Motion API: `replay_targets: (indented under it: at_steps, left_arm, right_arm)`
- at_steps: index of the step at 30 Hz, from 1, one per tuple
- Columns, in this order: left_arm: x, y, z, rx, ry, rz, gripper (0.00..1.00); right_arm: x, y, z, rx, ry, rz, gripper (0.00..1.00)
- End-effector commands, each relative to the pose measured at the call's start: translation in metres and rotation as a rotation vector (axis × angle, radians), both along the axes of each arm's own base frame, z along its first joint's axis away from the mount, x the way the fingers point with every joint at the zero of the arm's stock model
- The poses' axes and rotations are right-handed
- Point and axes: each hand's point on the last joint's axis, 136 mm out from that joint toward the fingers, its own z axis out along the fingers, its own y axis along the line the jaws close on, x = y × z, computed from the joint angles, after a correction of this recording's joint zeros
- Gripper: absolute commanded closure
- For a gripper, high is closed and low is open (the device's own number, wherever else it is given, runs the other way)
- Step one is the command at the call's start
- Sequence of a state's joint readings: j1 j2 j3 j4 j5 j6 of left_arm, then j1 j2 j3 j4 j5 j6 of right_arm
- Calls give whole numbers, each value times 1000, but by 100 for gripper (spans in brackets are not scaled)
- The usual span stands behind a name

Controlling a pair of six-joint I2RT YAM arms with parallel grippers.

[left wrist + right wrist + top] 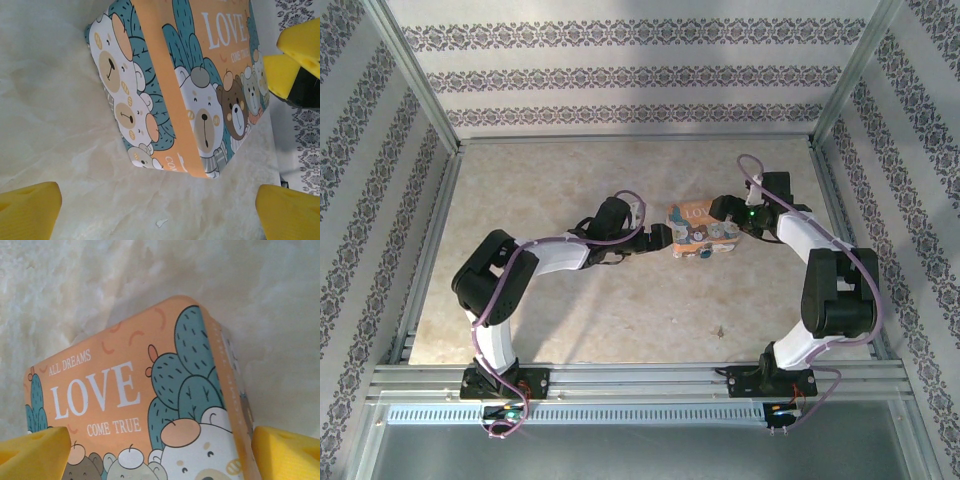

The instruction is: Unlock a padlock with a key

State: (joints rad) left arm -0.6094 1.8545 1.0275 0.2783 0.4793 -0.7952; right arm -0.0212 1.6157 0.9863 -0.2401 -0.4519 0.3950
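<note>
An orange "LOVE" picture box (698,232) with bears and cacti lies in the middle of the table. My left gripper (656,240) sits just left of it. In the left wrist view this gripper (157,207) is open, with bare table between its yellow fingers (30,212) and the box (190,90) a little ahead. My right gripper (726,228) is at the box's right end. Its jaws (160,452) stand wide, open, on either side of the box's lid (125,405). The padlock is hidden. A tiny dark speck (720,328) lies on the table; I cannot tell whether it is the key.
The tabletop (570,310) is pale marbled, walled by patterned panels with metal rails (640,378) along the near edge. A small white fleck (161,223) lies on the table in front of the box. The right gripper's yellow fingers (295,55) show beyond the box's far end.
</note>
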Motion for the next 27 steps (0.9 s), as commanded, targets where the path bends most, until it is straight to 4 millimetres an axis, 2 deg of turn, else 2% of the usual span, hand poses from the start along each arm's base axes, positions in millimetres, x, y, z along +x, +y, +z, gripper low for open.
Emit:
replay_targets:
  at_steps: [1,14,21,27]
  left_arm:
    - [7,-14,20,-54,-42,-11,1]
    - [10,2,24,-29,-46,23,1]
    - [11,20,33,-18,-65,49,1]
    - [15,38,36,1,-64,69,1]
  right_arm:
    - [-1,19,8,50,-5,55,8]
    - [-33,62,12,71,6,157,9]
    - [-50,88,19,81,0,213,9]
    - [-56,114,29,107,-17,257,9]
